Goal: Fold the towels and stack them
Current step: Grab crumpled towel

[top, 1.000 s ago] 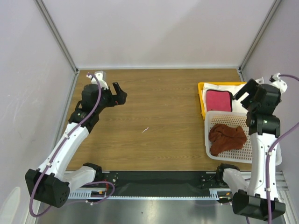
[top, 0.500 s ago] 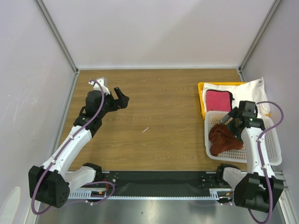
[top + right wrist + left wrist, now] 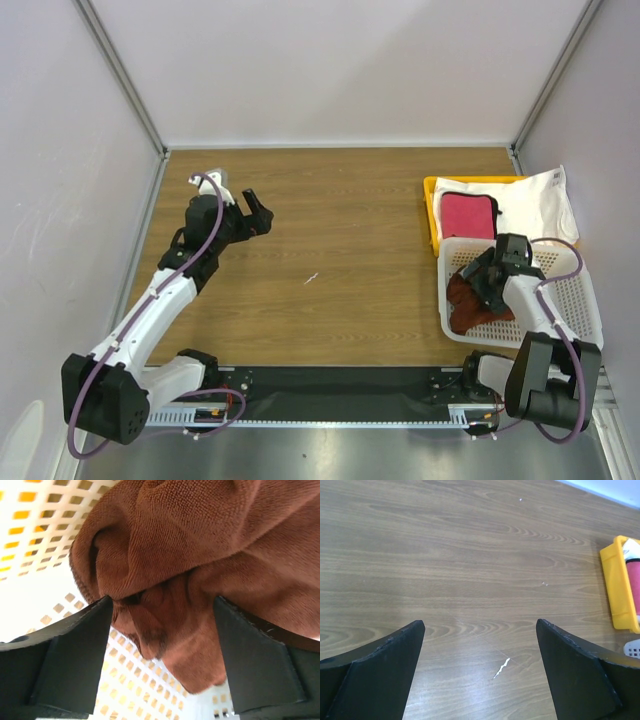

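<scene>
Right wrist view: right tool jaws wide, straddling crumpled reddish-brown terry towel in white perforated plastic basket. We log left tool spread apart over wooden counter. On large white towel, small tag too tiny to read.

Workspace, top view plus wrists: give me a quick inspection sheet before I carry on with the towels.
Surface: wooden table, no damage seen.
Job's things: reddish-brown towel crumpled in white perforated basket; magenta-pink towel in yellow tray; white towel draped over the tray's right side.
Clutter: small white scrap mid-table.
Grippers: left gripper open over bare wood; right gripper open, fingers either side of the reddish-brown towel.
Cables: purple cable along each arm, no snag seen.
Surroundings: pale walls, metal corner posts.
</scene>
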`<state>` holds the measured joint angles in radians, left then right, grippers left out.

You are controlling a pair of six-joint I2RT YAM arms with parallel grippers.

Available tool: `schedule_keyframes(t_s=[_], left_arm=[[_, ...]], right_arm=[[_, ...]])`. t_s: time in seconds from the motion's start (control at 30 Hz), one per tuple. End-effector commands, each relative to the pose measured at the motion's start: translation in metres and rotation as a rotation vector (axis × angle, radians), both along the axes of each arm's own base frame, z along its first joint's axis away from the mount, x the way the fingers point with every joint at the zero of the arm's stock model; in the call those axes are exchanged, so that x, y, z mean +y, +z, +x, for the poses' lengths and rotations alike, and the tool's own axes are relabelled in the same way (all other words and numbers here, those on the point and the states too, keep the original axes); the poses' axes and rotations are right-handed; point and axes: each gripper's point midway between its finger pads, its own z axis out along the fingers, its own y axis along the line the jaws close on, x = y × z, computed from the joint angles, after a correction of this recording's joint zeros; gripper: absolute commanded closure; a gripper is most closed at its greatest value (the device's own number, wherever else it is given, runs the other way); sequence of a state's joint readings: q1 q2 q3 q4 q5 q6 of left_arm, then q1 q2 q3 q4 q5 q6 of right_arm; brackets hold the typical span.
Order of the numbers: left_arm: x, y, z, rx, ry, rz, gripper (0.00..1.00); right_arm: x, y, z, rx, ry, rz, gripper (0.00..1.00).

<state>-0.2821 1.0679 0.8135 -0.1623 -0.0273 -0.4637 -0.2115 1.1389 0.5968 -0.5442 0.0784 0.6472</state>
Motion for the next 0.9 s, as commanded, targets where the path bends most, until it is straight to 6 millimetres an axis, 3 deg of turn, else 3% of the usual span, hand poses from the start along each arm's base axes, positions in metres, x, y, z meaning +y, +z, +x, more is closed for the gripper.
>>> schedule_keyframes(t_s=[0.0, 0.1, 0.2, 0.23, 0.27, 0.4, 0.5, 0.53, 0.63, 0.67, 0.73, 0.77, 0.83, 0.87], left_arm=[[0.003, -0.001, 0.002, 0.011, 0.032, 0.0, 0.0], [0.005, -0.004, 0.006, 0.022, 0.047, 0.009, 0.0], [0.005, -0.003, 0.01, 0.03, 0.055, 0.01, 0.0], [0.005, -0.005, 0.012, 0.037, 0.056, 0.011, 0.0], [0.004, -0.005, 0.013, 0.037, 0.055, 0.011, 0.0], [0.002, -0.004, 0.02, 0.039, 0.057, 0.01, 0.0], [-0.001, -0.004, 0.025, 0.04, 0.048, 0.007, 0.0], [-0.002, -0.005, 0.026, 0.044, 0.046, 0.006, 0.0], [-0.005, -0.004, 0.03, 0.041, 0.031, 0.007, 0.0], [-0.006, -0.003, 0.033, 0.036, 0.027, 0.012, 0.0], [-0.007, -0.002, 0.036, 0.033, 0.019, 0.02, 0.0], [-0.008, 0.0, 0.039, 0.031, 0.014, 0.028, 0.0], [-0.008, 0.002, 0.042, 0.024, 0.008, 0.037, 0.0], [-0.008, 0.007, 0.045, 0.009, 0.006, 0.043, 0.0]], right_arm=[[0.0, 0.001, 0.021, -0.088, -0.02, 0.01, 0.18], [0.0, -0.003, 0.022, -0.108, -0.024, 0.013, 0.38], [-0.001, 0.003, 0.025, -0.134, -0.029, 0.008, 0.72], [-0.003, 0.006, 0.026, -0.136, -0.033, 0.003, 0.96], [-0.004, 0.011, 0.026, -0.144, -0.037, -0.009, 1.0], [-0.007, 0.036, 0.022, -0.153, -0.02, -0.039, 1.0], [-0.015, 0.072, 0.019, -0.186, -0.03, -0.091, 1.0], [-0.018, 0.097, 0.025, -0.23, -0.025, -0.117, 1.0], [-0.023, 0.132, 0.021, -0.269, -0.014, -0.17, 1.0], [-0.025, 0.157, 0.025, -0.314, -0.011, -0.189, 1.0], [-0.024, 0.185, 0.032, -0.378, 0.021, -0.213, 1.0], [-0.024, 0.218, 0.04, -0.454, 0.032, -0.232, 1.0], [-0.019, 0.247, 0.053, -0.514, 0.076, -0.24, 1.0], [-0.011, 0.28, 0.06, -0.585, 0.13, -0.26, 1.0]])
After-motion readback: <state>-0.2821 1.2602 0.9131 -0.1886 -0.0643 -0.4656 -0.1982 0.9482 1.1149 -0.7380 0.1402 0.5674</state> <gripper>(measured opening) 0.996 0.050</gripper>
